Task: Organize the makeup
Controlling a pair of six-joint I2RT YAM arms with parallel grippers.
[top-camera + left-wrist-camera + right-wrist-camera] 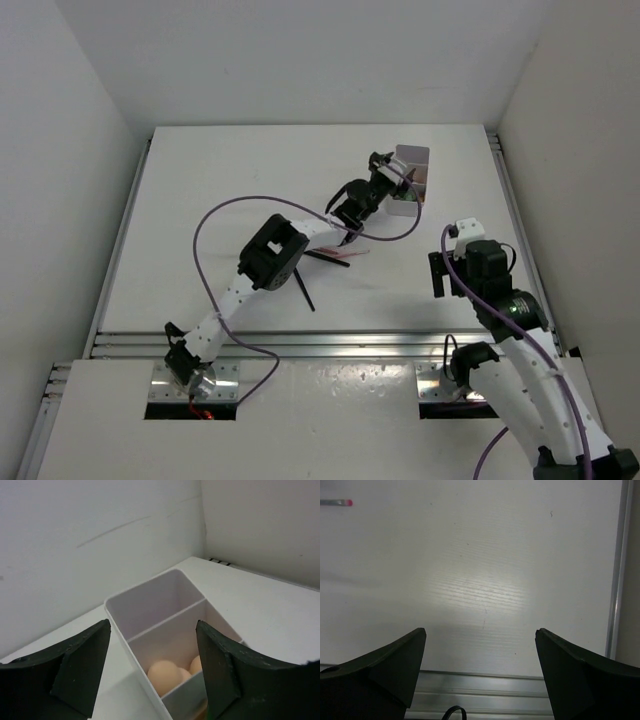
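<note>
Now | left tool (152, 647) spread, facing box (150, 597) | three sponges (164, 675) inside

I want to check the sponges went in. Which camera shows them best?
The left wrist view: three peach sponges lie in the box's middle compartment. From the top camera the left arm blocks them; the right wrist camera misses them.

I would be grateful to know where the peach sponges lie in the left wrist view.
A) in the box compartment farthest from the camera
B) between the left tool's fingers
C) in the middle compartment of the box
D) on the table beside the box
C: the peach sponges sit between the dividers of the white box, in the middle compartment, and none shows in the farther one.
</note>
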